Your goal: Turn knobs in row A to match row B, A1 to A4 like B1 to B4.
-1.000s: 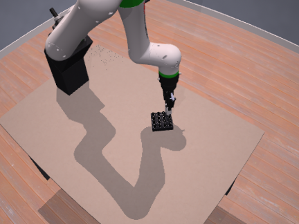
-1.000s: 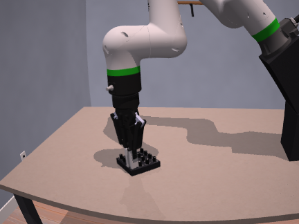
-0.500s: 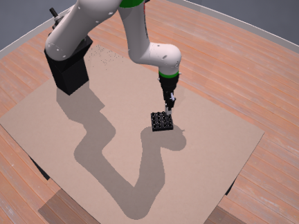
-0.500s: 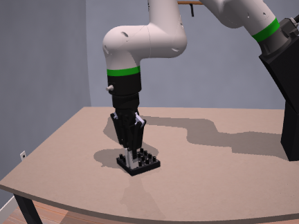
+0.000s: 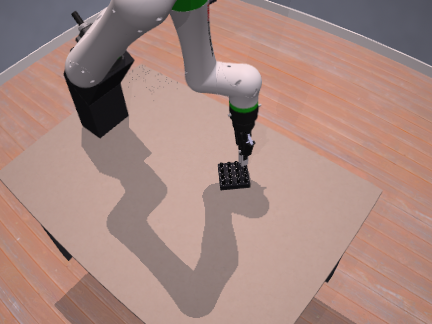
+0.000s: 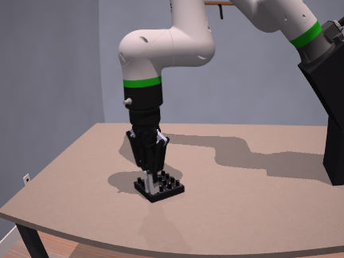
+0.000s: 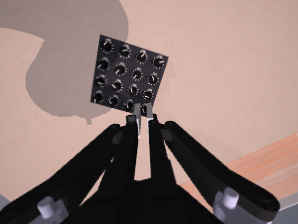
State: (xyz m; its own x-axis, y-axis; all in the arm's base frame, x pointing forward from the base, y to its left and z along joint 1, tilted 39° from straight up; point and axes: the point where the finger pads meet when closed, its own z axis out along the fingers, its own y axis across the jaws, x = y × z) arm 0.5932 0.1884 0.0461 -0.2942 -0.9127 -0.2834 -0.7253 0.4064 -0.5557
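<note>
On the beige, flat tabletop (image 5: 280,240) (image 6: 247,215) (image 7: 215,60), the wrist view alone shows all sixteen round black knobs (image 7: 120,69); one black two-fingered gripper (image 5: 243,163) (image 6: 151,190) (image 7: 144,110) straddles one corner knob (image 7: 144,109), its grip unclear

- Between the earlier pictures and now, you can make out no clear change in the arm (image 5: 200,60) (image 6: 167,48), the gripper (image 5: 243,161) (image 6: 151,187) (image 7: 144,110) or the box (image 5: 234,176) (image 6: 167,195) (image 7: 129,75).
- Any slight knob turn is too small for you to tell.
</note>
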